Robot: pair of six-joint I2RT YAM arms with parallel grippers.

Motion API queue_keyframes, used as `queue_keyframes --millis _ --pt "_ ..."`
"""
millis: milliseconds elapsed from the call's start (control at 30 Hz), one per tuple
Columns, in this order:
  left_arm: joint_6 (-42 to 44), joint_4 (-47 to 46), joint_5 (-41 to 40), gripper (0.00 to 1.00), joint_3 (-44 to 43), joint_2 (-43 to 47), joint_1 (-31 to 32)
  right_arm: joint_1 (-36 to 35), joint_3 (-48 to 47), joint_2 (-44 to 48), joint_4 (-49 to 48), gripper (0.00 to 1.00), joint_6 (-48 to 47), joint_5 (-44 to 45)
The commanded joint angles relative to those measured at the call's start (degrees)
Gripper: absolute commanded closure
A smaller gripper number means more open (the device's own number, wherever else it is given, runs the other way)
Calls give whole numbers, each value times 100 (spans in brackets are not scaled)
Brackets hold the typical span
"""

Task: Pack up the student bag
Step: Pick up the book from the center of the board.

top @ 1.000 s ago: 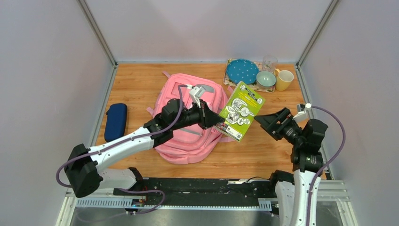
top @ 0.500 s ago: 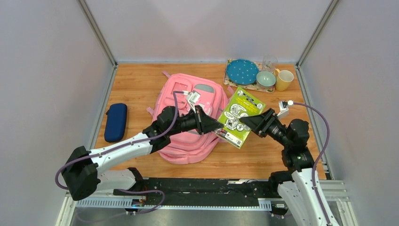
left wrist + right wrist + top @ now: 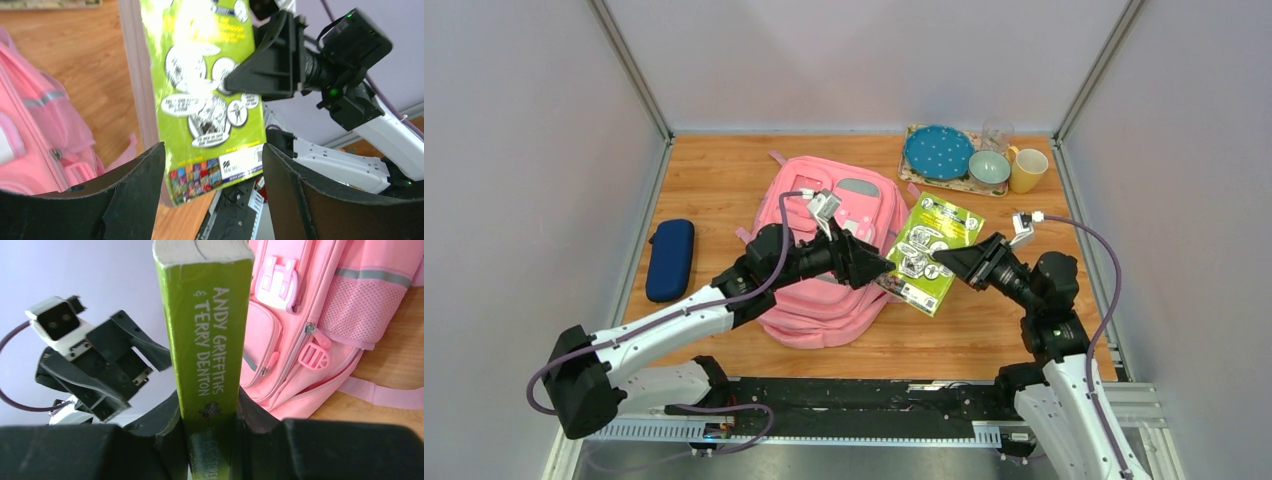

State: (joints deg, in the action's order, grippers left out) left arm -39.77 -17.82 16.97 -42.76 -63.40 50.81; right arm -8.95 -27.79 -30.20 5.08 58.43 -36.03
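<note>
A green paperback book (image 3: 931,248) hangs above the table, just right of the student bag (image 3: 822,305), a pink backpack lying flat. My right gripper (image 3: 946,262) is shut on the book's right side; in the right wrist view its jaws press both faces beside the spine (image 3: 210,335). My left gripper (image 3: 880,265) is open at the book's lower left edge, and its fingers stand apart on either side of the cover (image 3: 210,105) without touching it. The pink bag (image 3: 320,310) lies behind the book, and its mesh pocket (image 3: 55,120) shows at the right.
A navy blue zip case (image 3: 670,258) lies at the table's left edge. At the back right stands a tray with a blue plate (image 3: 938,150), a bowl (image 3: 989,166), a yellow mug (image 3: 1027,170) and a glass (image 3: 997,132). Walls enclose three sides.
My right gripper moved in from the right and shut on the book. My left gripper, which held the book, has opened off it.
</note>
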Motion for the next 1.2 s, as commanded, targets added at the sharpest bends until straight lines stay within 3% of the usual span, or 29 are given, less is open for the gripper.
queue_keyframes --millis 0,167,400,933,967,1000,1033,1133,1167 --pt "619 112 -134 23 -644 30 -53 -19 -236 -100 -859 100 54 -501" --pt "524 -343 596 22 -1050 -735 -237 -19 -192 -153 -1614 100 572 -940" --pt "-118 -1143 1501 21 -1269 -1534 -642 -19 -402 -4 -1879 100 678 -1441" --pt "-1911 -3841 3417 20 -663 -2124 -888 -19 -455 -118 -1932 100 432 -2013" --pt "-2095 -4112 3496 23 -602 -2150 -888 -10 -455 -127 -1915 100 415 -2030" --pt "-2192 -4246 3610 33 -567 -2203 -897 -19 -455 -153 -1888 100 388 -2048" --pt "-2271 -4343 3629 57 -532 -2229 -923 -19 -455 -197 -1801 100 266 -2031" --pt "-2457 -4510 3638 100 -400 -2239 -976 -10 -613 -302 -907 100 -121 -1629" --pt "-2457 -4476 3620 100 -295 -2195 -1037 -2 -735 -372 -182 91 -452 -1435"
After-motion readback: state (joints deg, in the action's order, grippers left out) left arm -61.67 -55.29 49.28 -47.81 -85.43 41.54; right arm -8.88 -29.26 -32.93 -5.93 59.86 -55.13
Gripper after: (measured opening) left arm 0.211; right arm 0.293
